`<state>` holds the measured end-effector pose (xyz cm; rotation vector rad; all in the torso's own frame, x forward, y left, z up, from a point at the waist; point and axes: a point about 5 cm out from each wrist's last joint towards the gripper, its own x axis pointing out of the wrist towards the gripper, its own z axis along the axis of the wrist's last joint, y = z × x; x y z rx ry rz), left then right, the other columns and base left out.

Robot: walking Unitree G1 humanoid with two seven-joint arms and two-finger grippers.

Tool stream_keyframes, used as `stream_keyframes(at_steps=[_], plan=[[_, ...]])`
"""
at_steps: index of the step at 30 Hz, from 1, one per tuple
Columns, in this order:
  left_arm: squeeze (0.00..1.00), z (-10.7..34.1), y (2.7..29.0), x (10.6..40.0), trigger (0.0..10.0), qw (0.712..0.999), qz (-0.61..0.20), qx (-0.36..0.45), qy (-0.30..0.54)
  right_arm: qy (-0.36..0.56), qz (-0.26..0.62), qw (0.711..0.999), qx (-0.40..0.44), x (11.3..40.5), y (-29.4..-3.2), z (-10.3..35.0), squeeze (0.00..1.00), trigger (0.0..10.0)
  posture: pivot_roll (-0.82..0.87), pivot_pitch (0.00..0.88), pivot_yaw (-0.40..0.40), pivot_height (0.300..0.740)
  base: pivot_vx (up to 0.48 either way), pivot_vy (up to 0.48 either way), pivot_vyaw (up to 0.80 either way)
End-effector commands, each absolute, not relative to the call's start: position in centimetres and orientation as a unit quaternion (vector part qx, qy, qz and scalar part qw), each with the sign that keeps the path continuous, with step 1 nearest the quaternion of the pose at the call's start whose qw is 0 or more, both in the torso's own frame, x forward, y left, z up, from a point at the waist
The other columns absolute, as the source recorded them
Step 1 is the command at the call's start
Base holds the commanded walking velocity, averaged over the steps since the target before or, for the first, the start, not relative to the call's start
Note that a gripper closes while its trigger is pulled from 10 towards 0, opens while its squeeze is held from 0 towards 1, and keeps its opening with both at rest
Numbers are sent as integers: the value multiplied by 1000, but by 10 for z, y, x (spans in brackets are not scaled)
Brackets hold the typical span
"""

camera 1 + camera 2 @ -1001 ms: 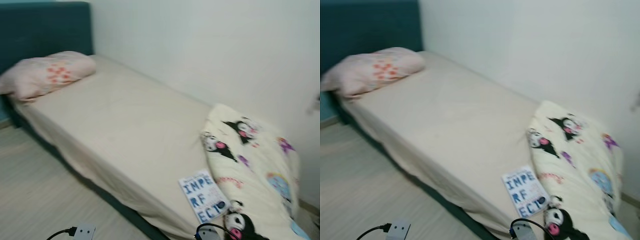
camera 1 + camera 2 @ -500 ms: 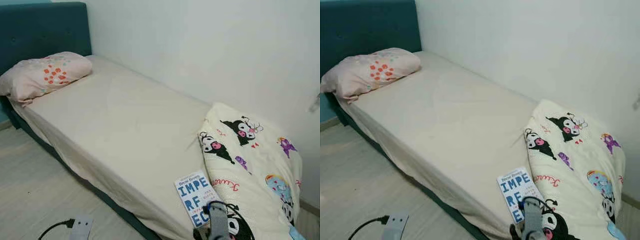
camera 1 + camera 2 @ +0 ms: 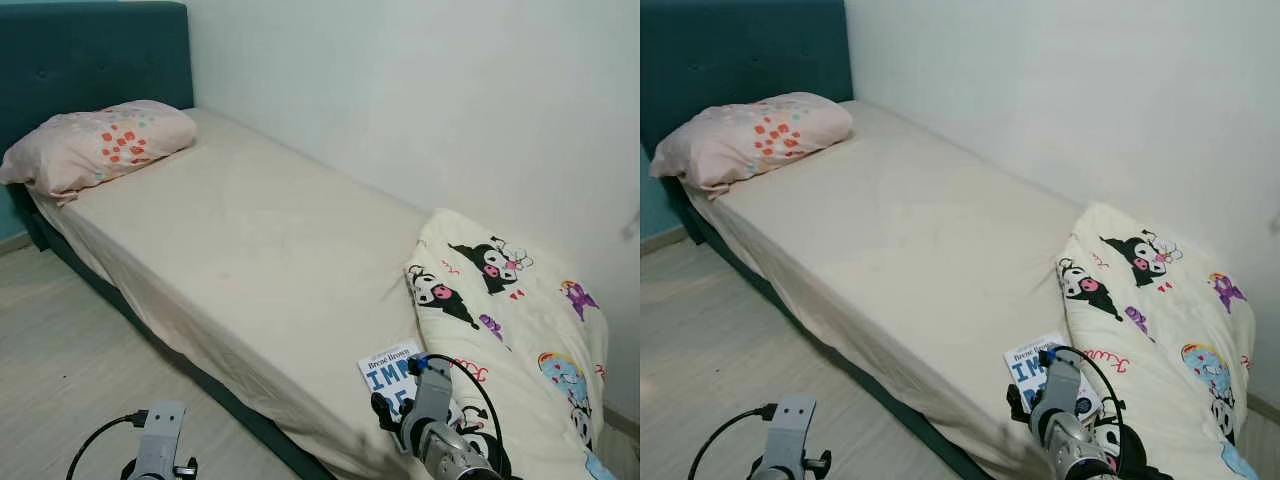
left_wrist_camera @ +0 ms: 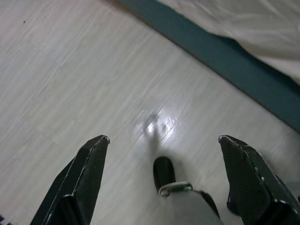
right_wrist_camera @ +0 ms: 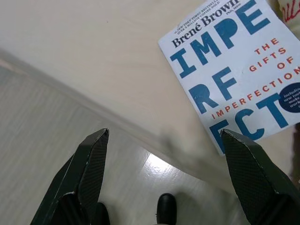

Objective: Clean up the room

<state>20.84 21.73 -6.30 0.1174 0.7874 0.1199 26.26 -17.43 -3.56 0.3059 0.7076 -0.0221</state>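
- The book [image 5: 234, 70], white with big blue letters, lies flat on the bed's sheet [image 3: 240, 250] near the foot end, close to the mattress edge and just beside the folded cartoon blanket [image 3: 510, 320].
- The right gripper [image 5: 164, 154] hangs over that edge with its jaws wide apart and nothing between them; one finger sits over the floor, the other over the book's lower corner.
- To take the book well, I judge the arm should move further over the mattress so the fingers straddle the cover's near edge, then come down gently so the sheet is not dragged along.
- The left gripper [image 4: 164, 159] is low over the pale wooden floor [image 4: 70, 70] beside the bed's teal base [image 4: 225, 56], jaws also apart and empty.
- The right wrist view gives the cover's print sharply, along with the drop from sheet to floor.
- The head views instead give the wider room: the pink pillow [image 3: 95, 145] at the far end against the teal headboard [image 3: 90, 50], the white wall [image 3: 420, 90], and how the blanket crowds the book.
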Motion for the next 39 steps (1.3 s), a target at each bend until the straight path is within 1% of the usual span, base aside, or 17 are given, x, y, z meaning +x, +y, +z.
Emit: stream_keyframes(at_steps=[1, 4, 7, 8, 9, 11, 12, 14, 24, 29, 32, 39], plan=[[0, -60, 219, 212, 10000, 925, 79, 40, 370, 347, -19, 925, 154, 258, -180, -39, 0, 10000, 114, 0, -148, 740, 0, 0, 0], [0, -59, 220, 213, 10000, 927, 80, 39, 364, 350, -21, 923, 160, 256, -180, -40, 0, 10000, 115, 0, -148, 740, 0, 0, 0], [0, -51, 217, 223, 10000, 941, 70, 39, 330, 352, -33, 917, 184, 253, -181, -42, 0, 10000, 116, 0, -148, 740, 0, 0, 0], [0, -51, 217, 223, 10000, 941, 70, 39, 330, 352, -33, 917, 184, 253, -181, -42, 0, 10000, 116, 0, -148, 740, 0, 0, 0], [0, -45, 218, 231, 10000, 948, 73, 35, 307, 350, -34, 917, 190, 253, -182, -42, 0, 10000, 115, 0, -146, 740, 0, 0, 0], [0, -43, 219, 233, 10000, 950, 75, 34, 301, 349, -35, 917, 192, 254, -182, -41, 0, 10000, 115, 0, -146, 740, 0, 0, 0], [0, -34, 223, 243, 10000, 957, 74, 35, 279, 346, -33, 918, 192, 256, -182, -40, 0, 10000, 114, 0, -146, 740, 0, 0, 0], [0, -31, 225, 247, 10000, 959, 72, 36, 274, 344, -31, 919, 191, 257, -182, -39, 0, 10000, 114, 0, -146, 740, 0, 0, 0], [0, -27, 226, 251, 10000, 959, 58, 50, 272, 341, -28, 920, 191, 259, -182, -38, 0, 10000, 114, 0, -146, 740, 0, -438, 0], [0, -22, 229, 256, 10000, 961, 75, 70, 256, 364, -34, 914, 174, 248, -181, -46, 0, 10000, 112, 0, -149, 740, 0, 0, 0], [0, -18, 238, 257, 10000, 961, 87, 82, 249, 381, -32, 909, 167, 240, -180, -52, 0, 10000, 112, 0, -151, 740, 0, 0, 0], [0, -9, 251, 261, 10000, 962, 98, 107, 233, 390, -27, 902, 183, 237, -177, -55, 0, 10000, 107, 0, -149, 711, 0, 0, 0]])
